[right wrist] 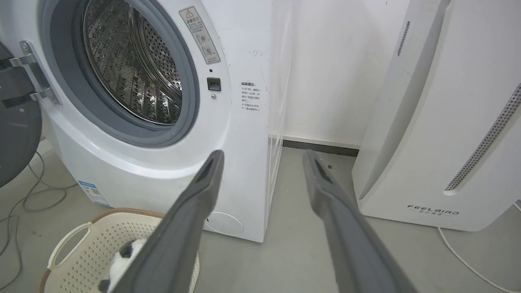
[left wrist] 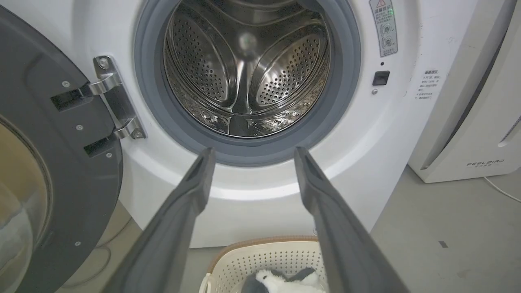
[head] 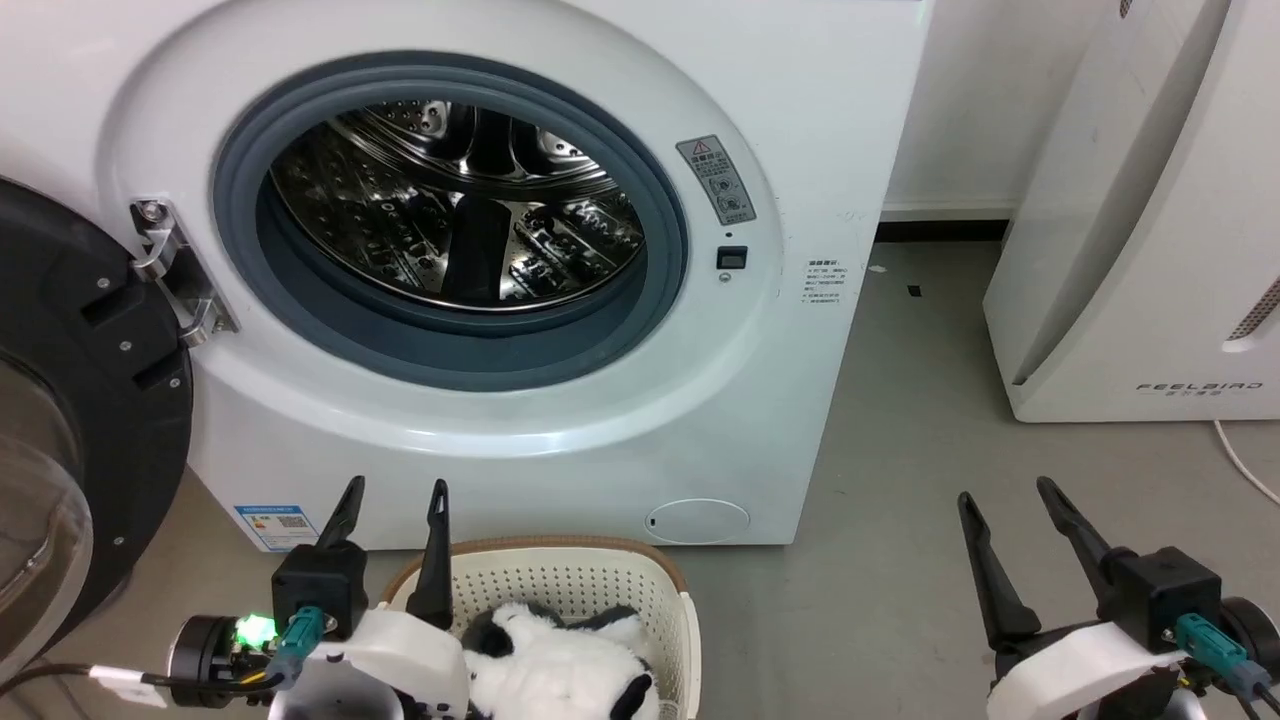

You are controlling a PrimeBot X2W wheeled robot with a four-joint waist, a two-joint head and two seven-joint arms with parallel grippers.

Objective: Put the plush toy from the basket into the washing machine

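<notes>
The plush toy [head: 560,665], fluffy white with black patches, lies in the cream perforated basket [head: 600,580] on the floor before the washing machine [head: 560,420]. The toy [left wrist: 281,280] and the basket [left wrist: 260,260] also sit at the bottom of the left wrist view, and low left in the right wrist view lie the toy [right wrist: 126,256] and the basket [right wrist: 89,248]. The washer's door [head: 80,420] hangs open to the left, baring the steel drum [head: 460,200]. My left gripper [head: 396,492] hovers open over the basket's left rim. My right gripper [head: 1005,495] stands open over bare floor, well right of the basket.
A white FEELBIRD appliance [head: 1150,220] stands at the right, with a white cable [head: 1245,460] trailing from it. Grey cables [right wrist: 24,199] lie on the floor left of the washer. Bare grey floor [head: 900,520] separates the washer and that appliance.
</notes>
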